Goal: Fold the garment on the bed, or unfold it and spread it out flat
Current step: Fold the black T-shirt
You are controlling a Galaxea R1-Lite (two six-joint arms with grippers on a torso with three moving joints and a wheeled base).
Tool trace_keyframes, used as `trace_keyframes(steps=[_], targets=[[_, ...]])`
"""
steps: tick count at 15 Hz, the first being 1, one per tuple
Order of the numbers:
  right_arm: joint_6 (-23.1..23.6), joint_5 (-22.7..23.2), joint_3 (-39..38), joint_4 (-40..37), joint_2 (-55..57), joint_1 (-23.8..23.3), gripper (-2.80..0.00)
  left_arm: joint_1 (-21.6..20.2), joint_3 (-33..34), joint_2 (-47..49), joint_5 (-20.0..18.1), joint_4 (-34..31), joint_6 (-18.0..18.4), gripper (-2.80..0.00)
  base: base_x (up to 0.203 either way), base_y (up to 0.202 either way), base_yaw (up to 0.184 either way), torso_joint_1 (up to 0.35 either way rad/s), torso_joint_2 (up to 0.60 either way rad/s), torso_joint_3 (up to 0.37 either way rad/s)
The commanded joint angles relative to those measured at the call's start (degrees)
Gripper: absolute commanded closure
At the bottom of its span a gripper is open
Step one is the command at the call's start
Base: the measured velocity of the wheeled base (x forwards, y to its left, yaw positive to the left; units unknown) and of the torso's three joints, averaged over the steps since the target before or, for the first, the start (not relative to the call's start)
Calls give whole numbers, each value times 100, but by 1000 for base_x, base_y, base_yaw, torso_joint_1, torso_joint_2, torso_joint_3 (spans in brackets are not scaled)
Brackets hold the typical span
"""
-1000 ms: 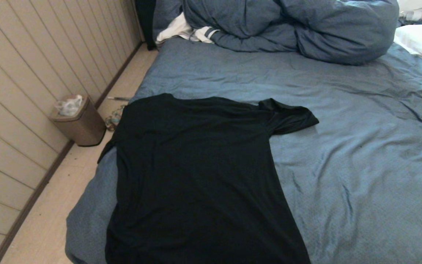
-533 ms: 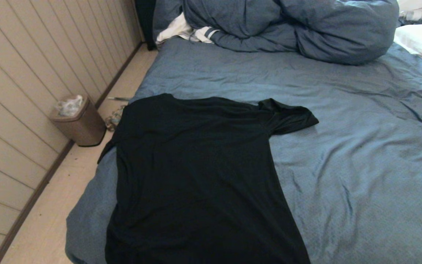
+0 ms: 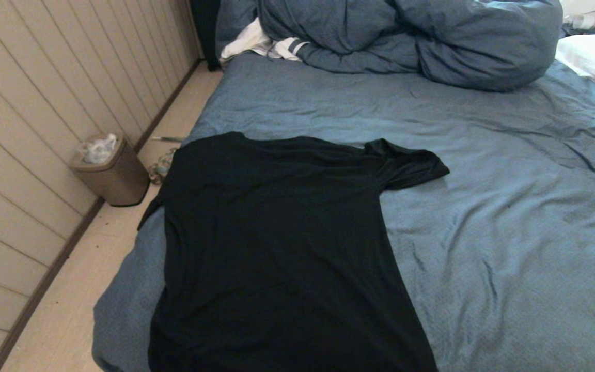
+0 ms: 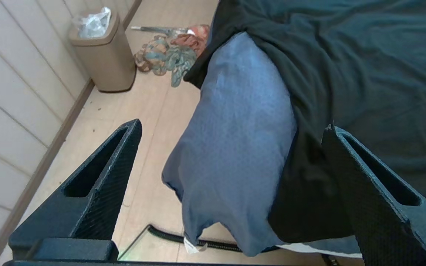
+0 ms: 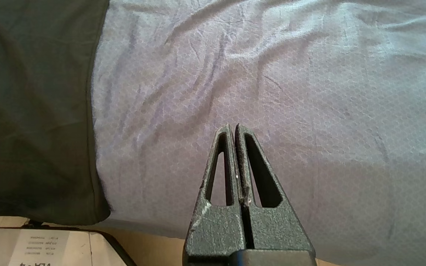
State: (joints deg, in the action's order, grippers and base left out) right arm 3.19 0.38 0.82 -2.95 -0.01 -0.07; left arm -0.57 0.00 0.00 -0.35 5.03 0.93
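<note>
Nothing is shifting on the bed: your shirt is lying flat, left hand spread, right hand pressed together, both off it.

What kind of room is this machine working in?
Most likely a bedroom in a home. A large bed with a wrinkled blue sheet fills the view, a bunched duvet lies at its far end, and a small waste bin stands by the panelled wall.

Plain black garment on slate-blue bed; tan bin, beige wall.
</note>
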Motion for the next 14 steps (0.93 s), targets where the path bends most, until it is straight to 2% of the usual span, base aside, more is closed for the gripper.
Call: trace_keyframes(steps=[1, 14], targets=[[-53, 13, 4, -6, 4, -1, 0, -4, 185, 0, -9, -20, 33, -280, 0, 0, 0, 0, 0, 0], [-60, 15, -3, -4, 10, -9, 0, -2, 193, -9, -9, 3, 13, -280, 0, 0, 0, 0, 0, 0]])
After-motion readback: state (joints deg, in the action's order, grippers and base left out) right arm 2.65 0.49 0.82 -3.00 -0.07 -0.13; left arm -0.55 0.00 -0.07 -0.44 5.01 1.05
